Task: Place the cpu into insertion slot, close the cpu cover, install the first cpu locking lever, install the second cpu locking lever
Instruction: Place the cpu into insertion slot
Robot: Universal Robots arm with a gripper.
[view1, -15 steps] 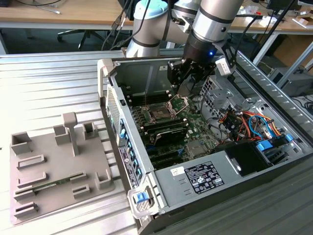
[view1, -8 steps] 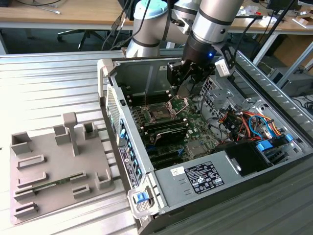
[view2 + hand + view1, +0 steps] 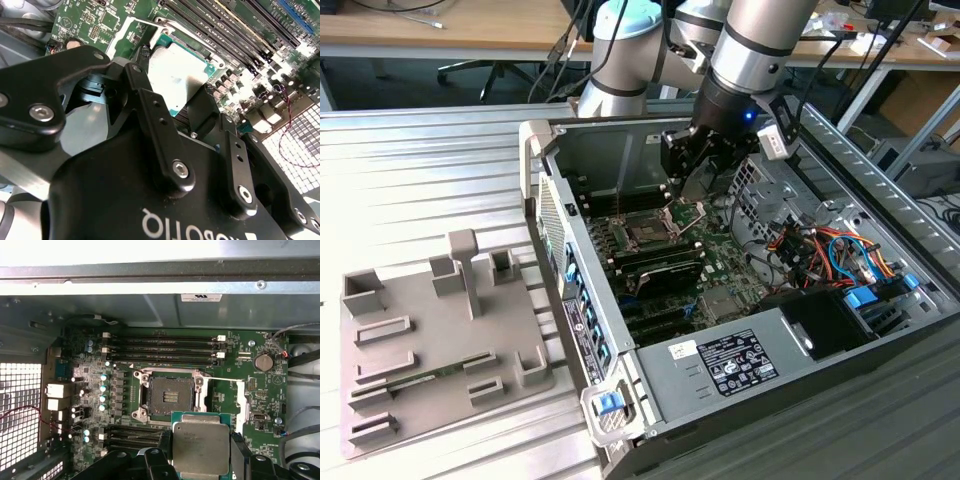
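Note:
The cpu, a flat square chip with a dull silver top, sits between my gripper's black fingers. The gripper is shut on its edges. It hangs above the green motherboard, just beside the open insertion slot, not over it. The dark slot shows its contact field. The cpu cover, a pale metal frame, stands swung open at the slot's side. In the second wrist view the cpu shows past the gripper. In the exterior view the gripper hovers inside the case beside the insertion slot.
The open computer case lies on a ribbed metal table, its walls ringing the board. Memory slots flank the socket. Coloured cables crowd the exterior view's right. A grey fixture plate lies at the exterior view's left.

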